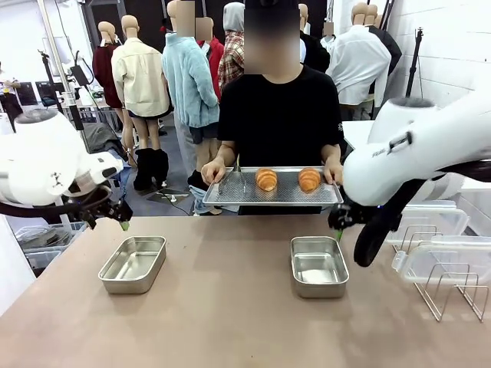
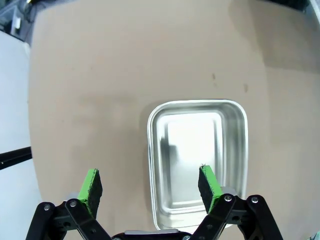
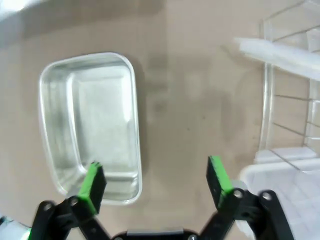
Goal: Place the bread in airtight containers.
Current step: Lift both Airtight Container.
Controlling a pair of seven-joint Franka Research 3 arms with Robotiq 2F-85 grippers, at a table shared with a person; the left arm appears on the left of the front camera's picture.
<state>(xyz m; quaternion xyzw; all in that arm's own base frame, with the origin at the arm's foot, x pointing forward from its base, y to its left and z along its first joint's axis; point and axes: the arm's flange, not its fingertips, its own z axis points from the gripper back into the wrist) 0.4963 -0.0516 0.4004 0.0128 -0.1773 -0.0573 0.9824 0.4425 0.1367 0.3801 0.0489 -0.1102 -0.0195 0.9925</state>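
Small dark print on the right arm [image 1: 422, 146], too blurred for reading

Premises: a robotics laboratory or test room, not a kitchen. A white left arm [image 1: 38, 165] and a white right arm [image 1: 414, 149] flank a plain brown table [image 1: 230, 322]. Beyond the left gripper [image 1: 123, 223], a tall stand [image 1: 57, 61] hung with cables rises from a grey floor, and a loose cable [image 1: 173, 197] lies on that floor. Behind the right gripper [image 1: 337, 228] runs a white-painted brick wall [image 1: 445, 46]. To that gripper's outer side are clear plastic lids [image 1: 441, 218] and a wire rack [image 1: 449, 287].
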